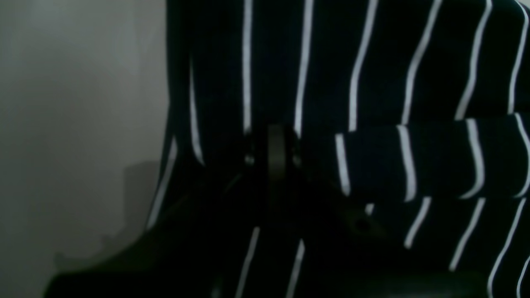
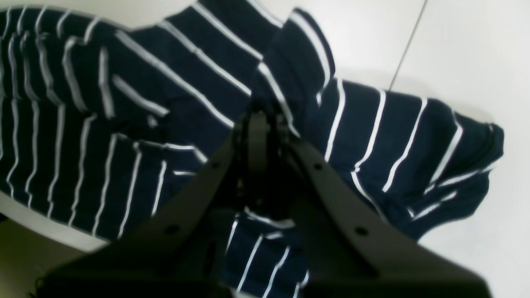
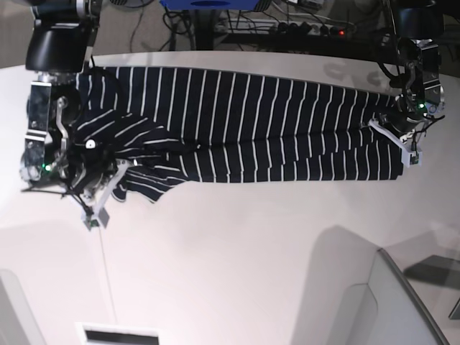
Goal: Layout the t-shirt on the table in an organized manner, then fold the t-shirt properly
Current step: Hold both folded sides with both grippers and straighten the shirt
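One t-shirt [image 3: 244,129], dark navy with thin white stripes, lies stretched lengthwise across the far half of the single white table [image 3: 237,251]. Its middle is fairly flat, with a long fold running along it; the end on the base view's left is bunched into loose folds, and a sleeve sticks out toward the near side there.

Two grippers are on it, one at each end. The right gripper [image 2: 258,120], at the bunched end on the base view's left, has its jaws pinched together on a ridge of the t-shirt [image 2: 372,136], with cloth gathered up around the tips. The left gripper [image 1: 275,145], at the opposite end on the base view's right, is likewise clamped shut on the t-shirt [image 1: 372,62], which fills most of its wrist view; a doubled-over band of cloth lies just beside the tips.

One thin seam line [image 2: 408,43] crosses the table [image 2: 468,54] beyond the sleeve. Behind the table's far edge, cables [image 3: 302,21] lie on the floor.
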Controlling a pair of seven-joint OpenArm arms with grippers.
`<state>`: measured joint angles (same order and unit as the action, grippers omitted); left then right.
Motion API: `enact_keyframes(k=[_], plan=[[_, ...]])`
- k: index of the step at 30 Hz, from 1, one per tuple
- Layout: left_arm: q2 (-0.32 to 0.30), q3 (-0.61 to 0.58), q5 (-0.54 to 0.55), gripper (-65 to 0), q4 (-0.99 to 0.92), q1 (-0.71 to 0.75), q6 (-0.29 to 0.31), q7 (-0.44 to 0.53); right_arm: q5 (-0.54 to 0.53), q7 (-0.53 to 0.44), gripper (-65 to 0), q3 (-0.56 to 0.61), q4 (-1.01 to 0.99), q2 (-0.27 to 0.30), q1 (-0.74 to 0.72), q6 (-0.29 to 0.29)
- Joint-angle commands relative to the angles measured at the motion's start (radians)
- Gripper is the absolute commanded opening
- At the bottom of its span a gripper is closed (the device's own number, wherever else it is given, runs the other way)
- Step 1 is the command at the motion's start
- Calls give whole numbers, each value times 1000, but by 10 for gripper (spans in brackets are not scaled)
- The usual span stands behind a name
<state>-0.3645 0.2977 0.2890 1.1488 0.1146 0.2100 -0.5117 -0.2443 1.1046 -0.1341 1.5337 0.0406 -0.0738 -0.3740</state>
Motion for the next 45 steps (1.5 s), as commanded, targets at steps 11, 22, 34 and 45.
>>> enact_keyframes(k=[11, 22, 34, 45], plan=[[-38, 7, -1, -592, 67, 0, -2, -8, -7, 39, -650, -5, 230, -20, 182, 0], [-70, 10, 0, -276, 69, 3, -2, -9, -3, -21, -642, -89, 258, -101, 280, 0], [-72, 183, 0, -171, 159, 3, 3, -11, -2, 79, -323, -135, 267, -126, 299, 2], [-49, 257, 9, -179, 178, 26, 6, -11, -7, -91, -584, -121, 319, -140, 289, 7]])
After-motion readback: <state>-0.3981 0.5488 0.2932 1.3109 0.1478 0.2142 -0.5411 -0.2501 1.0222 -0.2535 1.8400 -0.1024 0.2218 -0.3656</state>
